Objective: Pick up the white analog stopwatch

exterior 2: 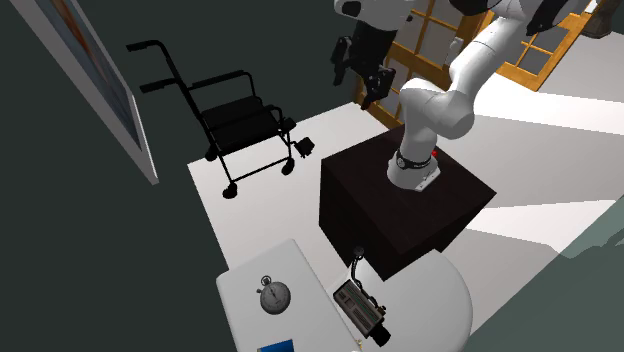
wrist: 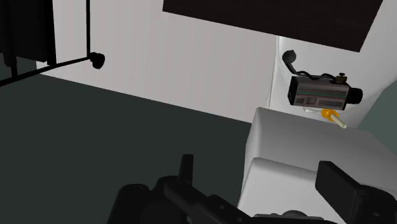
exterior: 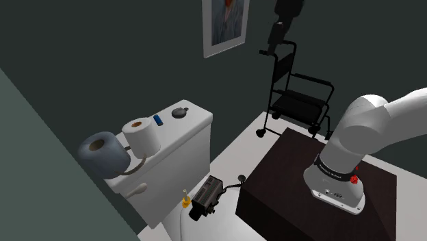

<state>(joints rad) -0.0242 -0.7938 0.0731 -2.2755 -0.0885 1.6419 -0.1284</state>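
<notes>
Stopwatch (exterior: 180, 112), round and grey with a small crown, lies flat on the white lid of the toilet tank (exterior: 181, 147), at the lid's far end in the shoulder view. A small blue thing (exterior: 158, 120) sits just beside it, and a white paper roll (exterior: 141, 133) and a grey-blue roll (exterior: 102, 154) stand nearer along the same lid. Nothing touches the watch. Below the tank, a black camcorder (exterior: 207, 195) and a little yellow bottle (exterior: 185, 200) rest near the dark stand (exterior: 274, 192). The white arm (exterior: 383, 120) reaches high, and its hand hangs well apart from the watch, up near the black wheeled chair (exterior: 301, 89). In the wrist view the two black fingers (wrist: 343, 188) stand apart with nothing between them, so the jaws are spread and empty. The step in hand looks like the approach, hardly begun. The next move would be to swing the hand over the tank's far end, turn it to look straight down, and lower the spread jaws astride the watch before closing. The watch lies low and flat, so the grip probably has to catch its thin rim close to the lid. Its dial is too small to read. The blue thing is cut by the second exterior view's lower edge, and the hand by the shoulder view's top edge.
</notes>
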